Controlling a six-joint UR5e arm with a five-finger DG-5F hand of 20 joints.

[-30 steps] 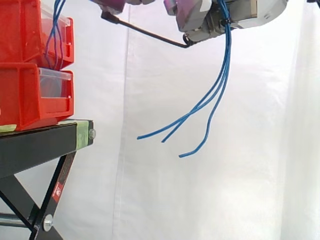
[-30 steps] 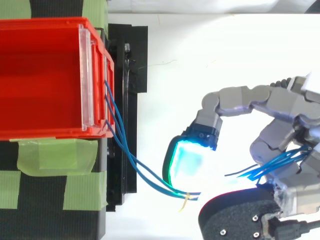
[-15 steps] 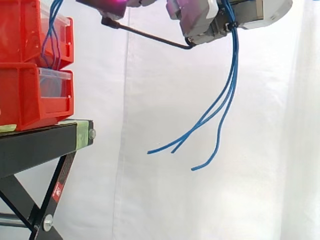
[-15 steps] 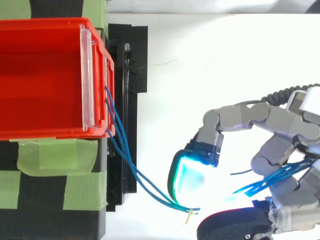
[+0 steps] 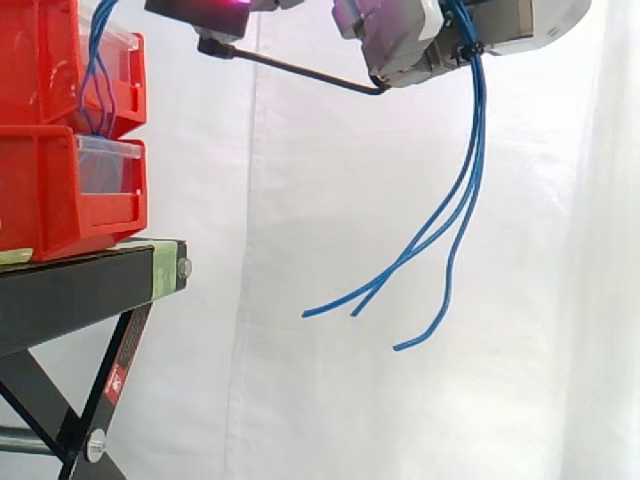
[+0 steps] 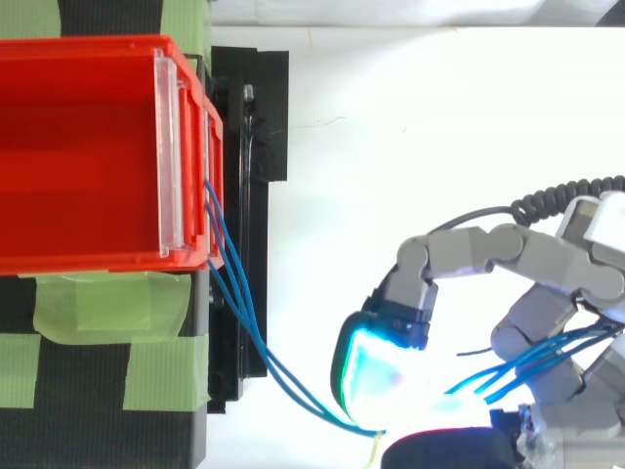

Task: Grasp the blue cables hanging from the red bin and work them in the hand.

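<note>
**Robot hand (image 5: 410, 45) clamped on the blue cables (image 5: 476, 100), its fingers curled around the bundle.**

Side view: the thin, glossy blue strands leave the underside of the robot hand as a tight bunch and hang straight down. They then curve toward the bins and fan into three loose ends. All three ends hang in free air below the robot hand, well apart from the black stand (image 5: 80, 290).

Top view: on the fingertip side of the robot hand (image 6: 547, 264), the blue cables (image 6: 259, 342) run in a slack arc from the front opening of the lower red bin. They pass under a fingertip pad (image 6: 376, 357) glowing cyan and green. Further strands emerge between the curled fingers nearer the wrist.

A lower red bin (image 5: 50, 200) sits beneath the upper one, before the white curtain (image 5: 300, 220).
</note>
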